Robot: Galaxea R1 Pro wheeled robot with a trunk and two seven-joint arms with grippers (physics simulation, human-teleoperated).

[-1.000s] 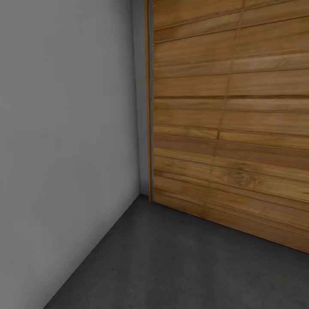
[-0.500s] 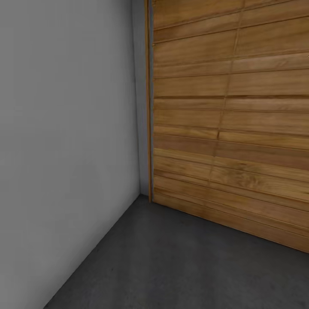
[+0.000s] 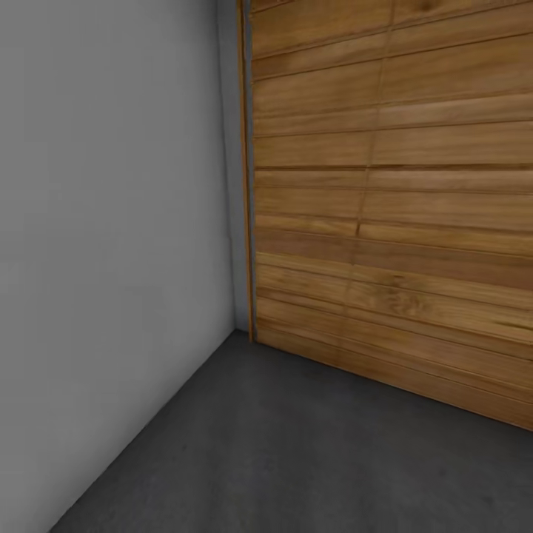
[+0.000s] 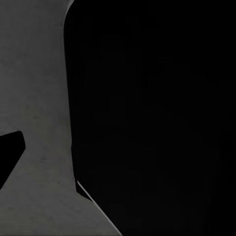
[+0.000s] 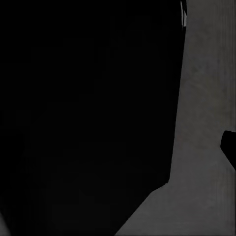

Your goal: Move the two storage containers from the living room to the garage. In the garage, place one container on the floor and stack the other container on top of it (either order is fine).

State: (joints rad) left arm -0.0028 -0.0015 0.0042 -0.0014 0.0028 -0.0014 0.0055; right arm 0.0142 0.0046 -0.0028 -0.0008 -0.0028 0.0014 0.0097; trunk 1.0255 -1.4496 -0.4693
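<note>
I am in the garage, facing a corner where a plain grey-white wall [image 3: 111, 244] meets a door of horizontal wooden planks [image 3: 400, 215]. The dark grey concrete floor [image 3: 296, 451] spreads out in front of me. The two storage containers are out of view. In the left wrist view a dark fingertip [image 4: 10, 157] sits at the picture's edge over the grey floor [image 4: 39, 88]. In the right wrist view a dark fingertip [image 5: 229, 147] likewise sits at the edge over the floor [image 5: 206, 98]. Nothing orange-red lies between the fingers.
A large black mass [image 4: 157, 118] covers much of the left wrist view, and another [image 5: 88, 108] covers much of the right wrist view. A thin wooden frame strip [image 3: 246, 185] runs up the corner beside the door. The wall is close on my left.
The whole head view has shifted: the corner now sits slightly further left and the door looks a little nearer. This is camera motion, nothing in the room moved.
</note>
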